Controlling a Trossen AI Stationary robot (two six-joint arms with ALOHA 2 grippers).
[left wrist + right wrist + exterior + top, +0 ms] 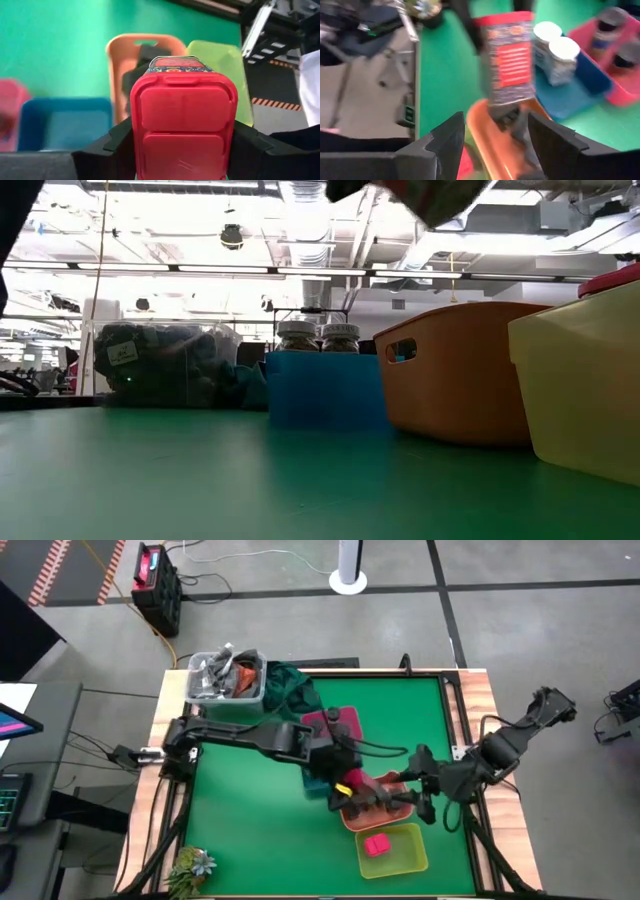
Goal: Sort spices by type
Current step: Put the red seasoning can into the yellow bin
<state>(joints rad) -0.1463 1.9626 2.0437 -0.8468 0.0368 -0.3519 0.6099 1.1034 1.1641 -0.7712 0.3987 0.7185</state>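
My left gripper (345, 787) is shut on a rectangular spice box (182, 115) with a red lid and dark patterned sides, above the salmon tray (375, 810). The box also shows in the right wrist view (507, 60). My right gripper (495, 145) is open and empty, just right of that tray (425, 798). Dark boxes (145, 55) lie in the salmon tray. White-capped jars (555, 50) stand in the blue tray (580, 85). Dark-capped jars (615, 45) stand in the pink tray (335, 725). A pink block (376, 844) lies in the yellow-green tray (405, 858). My left gripper pinches the box by two opposite sides (137, 130), near its red-lid end, between its two fingers (112, 147). The fingers point down from above. The box hangs tilted below them, lid up, clear of the salmon tray.
A clear bin of grey clutter (226, 677) and a dark green cloth (290, 688) sit at the table's far left. A small plant (192, 866) stands at the near left corner. Bare green mat (250, 830) lies at the near left.
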